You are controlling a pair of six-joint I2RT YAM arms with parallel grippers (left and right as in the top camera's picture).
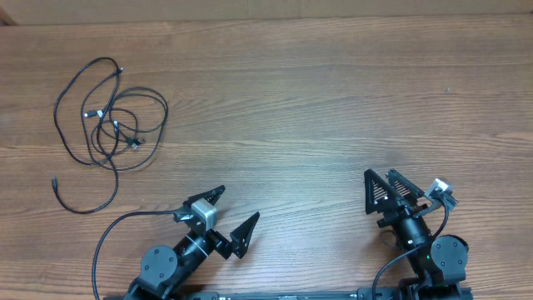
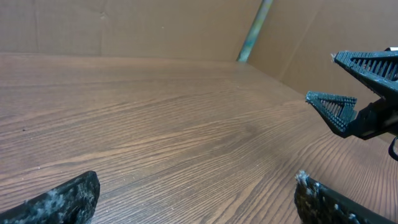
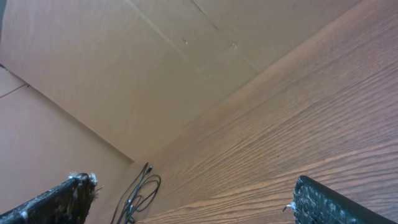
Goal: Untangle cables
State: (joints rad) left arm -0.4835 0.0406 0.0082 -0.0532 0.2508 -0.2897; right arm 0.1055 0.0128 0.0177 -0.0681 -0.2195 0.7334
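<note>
The wooden table [image 1: 333, 100] has a brown surface with its grain running side to side. The cables [image 1: 116, 126], thin and black, lie on it in a loose tangle of overlapping loops near the far left corner, with several small plugs bunched inside. One strand trails toward the near edge and ends in a plug close to the left edge.

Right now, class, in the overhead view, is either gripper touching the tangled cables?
No: the cables lie at upper left, while the left gripper and right gripper stand open and empty near the bottom, apart from them.
</note>
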